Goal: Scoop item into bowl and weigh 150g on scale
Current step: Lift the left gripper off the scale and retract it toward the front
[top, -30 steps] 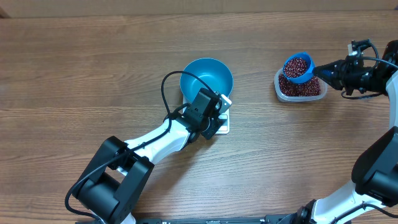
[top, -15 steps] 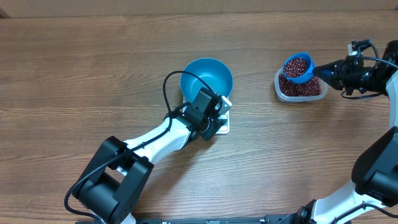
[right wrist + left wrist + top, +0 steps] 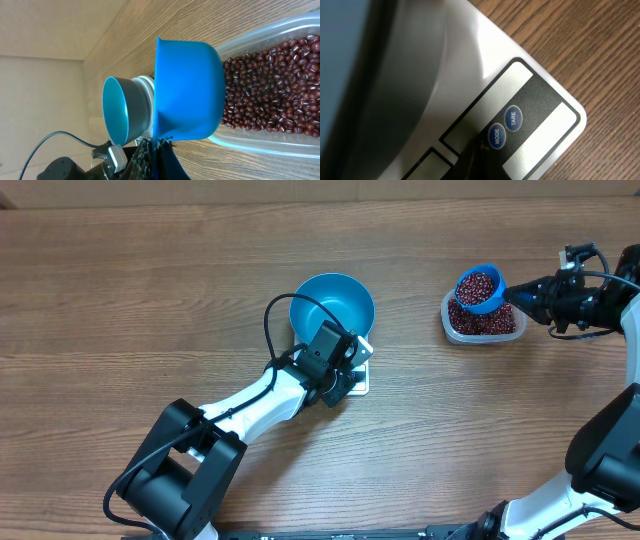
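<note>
The blue bowl [image 3: 332, 304] stands empty on the white scale [image 3: 357, 377], whose panel shows in the left wrist view [image 3: 535, 107]. My left gripper [image 3: 345, 372] is shut, its dark tip [image 3: 472, 160] resting on the panel beside the MODE button [image 3: 496, 135] and TARE button [image 3: 513, 118]. My right gripper [image 3: 520, 293] is shut on the handle of a small blue scoop [image 3: 480, 288] filled with red-brown beans, held just above the clear tub [image 3: 484, 321] of beans [image 3: 270, 85]. From the right wrist, the scoop [image 3: 187, 90] hides the held handle, and the bowl [image 3: 122, 112] lies beyond.
The brown wooden table [image 3: 150, 290] stretches wide to the left and behind the bowl. A black cable [image 3: 270, 330] loops from the left arm beside the bowl. The left arm's base [image 3: 180, 470] sits at the near edge.
</note>
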You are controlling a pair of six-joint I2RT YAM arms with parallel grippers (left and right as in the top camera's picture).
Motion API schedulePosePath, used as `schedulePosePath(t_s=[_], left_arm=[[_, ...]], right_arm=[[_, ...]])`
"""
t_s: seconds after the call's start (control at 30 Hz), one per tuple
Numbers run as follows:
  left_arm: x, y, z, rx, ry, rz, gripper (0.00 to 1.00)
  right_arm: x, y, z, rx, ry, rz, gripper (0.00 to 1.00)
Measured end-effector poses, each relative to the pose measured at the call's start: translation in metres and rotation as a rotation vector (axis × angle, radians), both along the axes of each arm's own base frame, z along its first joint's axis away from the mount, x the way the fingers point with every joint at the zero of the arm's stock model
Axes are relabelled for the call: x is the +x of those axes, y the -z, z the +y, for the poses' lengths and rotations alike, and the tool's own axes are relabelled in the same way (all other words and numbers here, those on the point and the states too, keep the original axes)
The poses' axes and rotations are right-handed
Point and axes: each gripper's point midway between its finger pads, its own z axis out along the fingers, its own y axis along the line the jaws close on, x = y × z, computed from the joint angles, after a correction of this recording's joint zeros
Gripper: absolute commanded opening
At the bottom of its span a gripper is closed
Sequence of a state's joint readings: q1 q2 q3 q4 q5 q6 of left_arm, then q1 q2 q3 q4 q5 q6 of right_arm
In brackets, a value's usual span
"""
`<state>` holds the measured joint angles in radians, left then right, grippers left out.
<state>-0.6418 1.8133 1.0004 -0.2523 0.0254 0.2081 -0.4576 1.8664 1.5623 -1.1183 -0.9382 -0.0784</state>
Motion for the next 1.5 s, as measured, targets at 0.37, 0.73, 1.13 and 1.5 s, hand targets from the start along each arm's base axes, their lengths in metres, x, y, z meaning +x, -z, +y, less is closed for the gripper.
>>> schedulePosePath(t_s=[0.37, 0.73, 1.13, 1.5], left_arm=[[-0.001, 0.000, 0.000, 0.006, 0.016, -0.002, 0.04], [-0.005, 0.001, -0.005, 0.020, 0.068, -0.009, 0.04], [-0.008, 0.001, -0.007, 0.026, 0.079, -0.010, 0.04], [-0.024, -0.009, 0.012, 0.104, 0.064, 0.049, 0.04]], right_arm=[[0.000, 0.000, 0.000, 0.000, 0.000, -0.001, 0.04], [0.000, 0.000, 0.000, 0.000, 0.000, 0.000, 0.04], [0.000, 0.000, 0.000, 0.001, 0.000, 0.000, 0.04], [0.000, 0.000, 0.000, 0.001, 0.000, 0.001, 0.04]])
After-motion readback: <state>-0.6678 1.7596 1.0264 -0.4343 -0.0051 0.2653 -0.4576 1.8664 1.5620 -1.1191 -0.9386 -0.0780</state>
